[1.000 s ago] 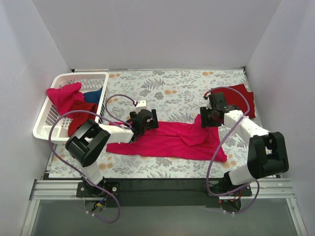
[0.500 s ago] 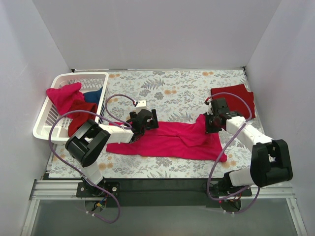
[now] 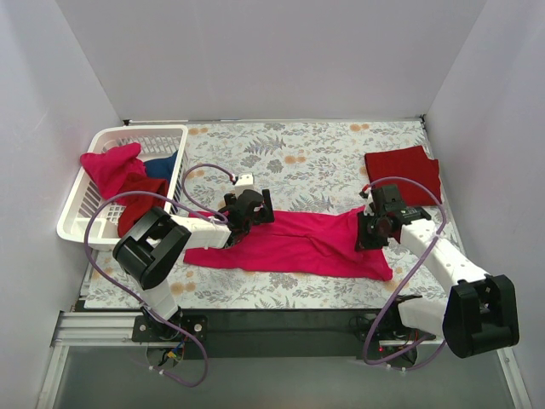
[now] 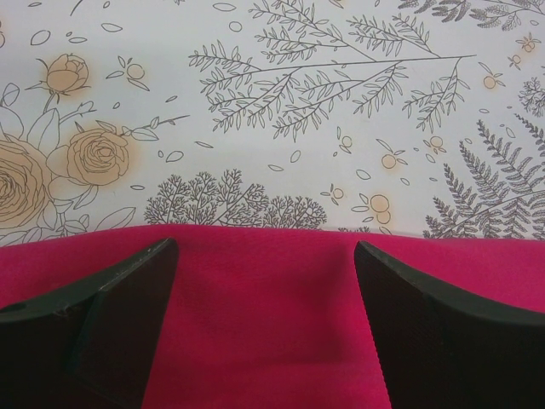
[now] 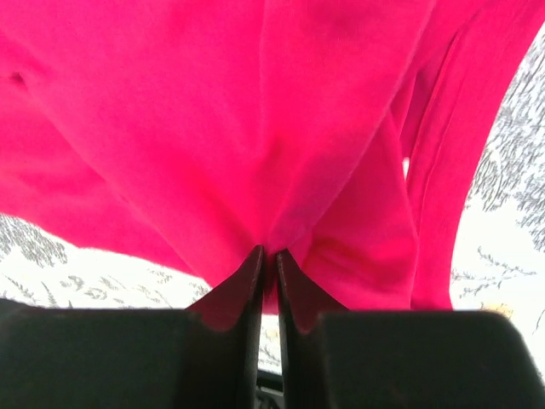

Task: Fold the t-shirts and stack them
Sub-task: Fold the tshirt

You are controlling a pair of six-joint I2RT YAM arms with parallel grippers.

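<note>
You have one maroon shirt (image 3: 404, 170) folded and lying at the far right corner of the table (image 3: 315, 145); that looks like the start of the stack. The pink shirt (image 3: 294, 247) lies mid-table as a long band and is only partly folded. Three more shirts wait in the basket (image 3: 119, 135) at the left: pink (image 3: 111, 166), blue (image 3: 162, 164) and maroon (image 3: 140, 204). So most of the task is left.

The pink shirt's long axis runs left to right between the arms, its right end dipping slightly toward the near edge. You can't tell which end is the collar.

Your left gripper (image 3: 255, 207) sits over the shirt's far edge near its left end, jaws spread wide and holding nothing. Your right gripper (image 3: 370, 237) is at the right end, jaws pinched tight on a bunch of the pink cloth.
</note>
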